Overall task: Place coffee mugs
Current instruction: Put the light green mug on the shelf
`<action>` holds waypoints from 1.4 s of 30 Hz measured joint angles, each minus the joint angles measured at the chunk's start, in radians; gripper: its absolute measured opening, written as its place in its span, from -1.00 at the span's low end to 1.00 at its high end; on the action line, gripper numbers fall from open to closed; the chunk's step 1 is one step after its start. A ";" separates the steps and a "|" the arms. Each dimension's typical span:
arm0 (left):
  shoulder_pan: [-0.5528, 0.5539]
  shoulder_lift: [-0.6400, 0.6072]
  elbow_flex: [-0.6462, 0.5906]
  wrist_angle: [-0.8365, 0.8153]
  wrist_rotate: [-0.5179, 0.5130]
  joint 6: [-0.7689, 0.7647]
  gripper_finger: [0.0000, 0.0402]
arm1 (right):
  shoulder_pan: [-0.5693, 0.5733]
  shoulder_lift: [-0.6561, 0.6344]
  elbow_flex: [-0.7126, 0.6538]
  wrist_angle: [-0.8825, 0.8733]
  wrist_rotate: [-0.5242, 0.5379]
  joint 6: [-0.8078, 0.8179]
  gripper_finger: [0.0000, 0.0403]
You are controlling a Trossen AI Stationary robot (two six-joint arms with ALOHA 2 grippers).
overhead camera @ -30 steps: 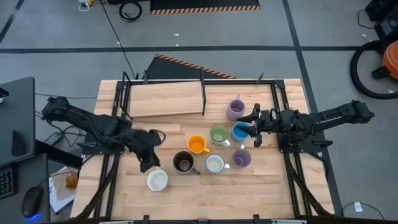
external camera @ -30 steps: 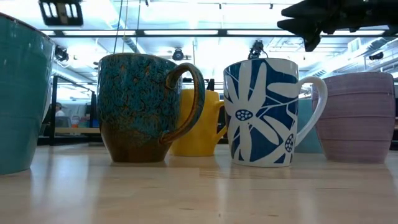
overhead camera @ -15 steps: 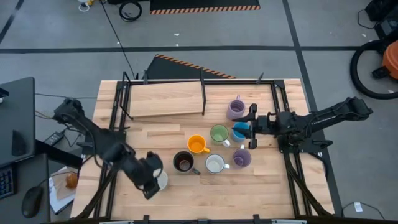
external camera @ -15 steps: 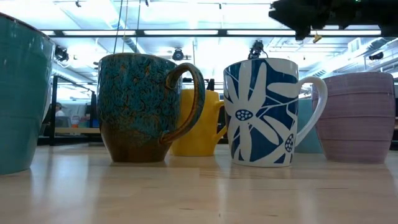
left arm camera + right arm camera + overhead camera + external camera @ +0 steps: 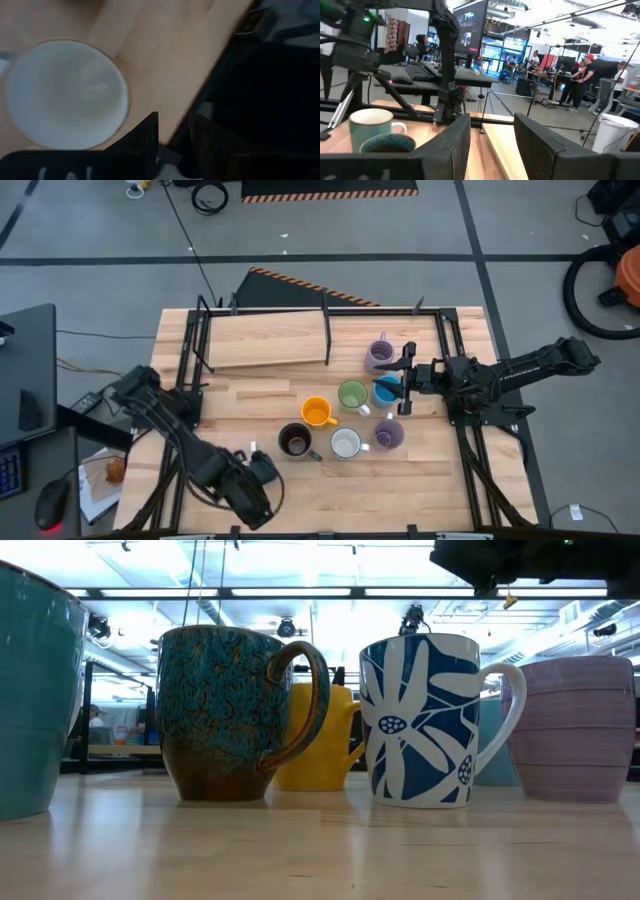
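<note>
Seven coffee mugs stand grouped mid-table: lavender (image 5: 378, 355), blue (image 5: 385, 391), green (image 5: 352, 395), orange (image 5: 316, 412), dark brown (image 5: 295, 440), white (image 5: 345, 443) and a second lavender (image 5: 388, 433). Another mug, white inside (image 5: 65, 95), stands alone near the table's front edge, mostly hidden in the high view by my left gripper (image 5: 262, 478). That gripper (image 5: 174, 135) points steeply down, open, and the mug is beside its fingers, not between them. My right gripper (image 5: 405, 385) hovers level and open above the blue mug's right side, with nothing between its fingers (image 5: 492, 145).
A long wooden board (image 5: 265, 338) lies at the table's far left. Black frame rails (image 5: 190, 350) run along both table sides. The table's bare near right part (image 5: 420, 480) is free. People and desks show in the room beyond.
My left gripper has swept from the table's left middle toward the near edge, tipping further downward, and now hangs over the lone mug there. My right gripper has rolled a little in place. No mug has moved.
</note>
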 joint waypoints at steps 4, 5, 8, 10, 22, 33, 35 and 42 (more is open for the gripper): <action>-0.016 0.102 0.109 -0.152 -0.018 0.123 -0.42 | 0.000 0.000 0.000 0.000 0.000 0.005 -0.22; -0.019 0.120 0.125 -0.173 -0.019 0.152 -0.42 | 0.000 0.000 0.000 0.000 0.000 0.009 -0.22; -0.031 0.152 0.146 -0.193 -0.016 0.217 -0.42 | 0.000 0.006 0.000 0.001 0.000 0.011 -0.22; -0.037 0.156 0.147 -0.193 -0.019 0.240 -0.42 | 0.000 0.014 0.000 0.002 0.000 0.011 -0.22; -0.056 0.158 0.113 -0.214 -0.143 0.241 -0.42 | 0.000 0.064 0.000 0.051 -0.001 0.012 -0.22; -0.071 0.164 0.062 -0.181 -0.149 0.232 -0.42 | 0.000 0.065 0.000 0.053 -0.008 0.038 -0.22; -0.070 0.178 0.062 -0.183 -0.148 0.227 -0.42 | 0.000 0.065 0.000 0.053 -0.008 0.038 -0.22; -0.070 0.210 0.062 -0.193 -0.132 0.232 -0.42 | 0.000 0.065 0.000 0.054 -0.009 0.038 -0.22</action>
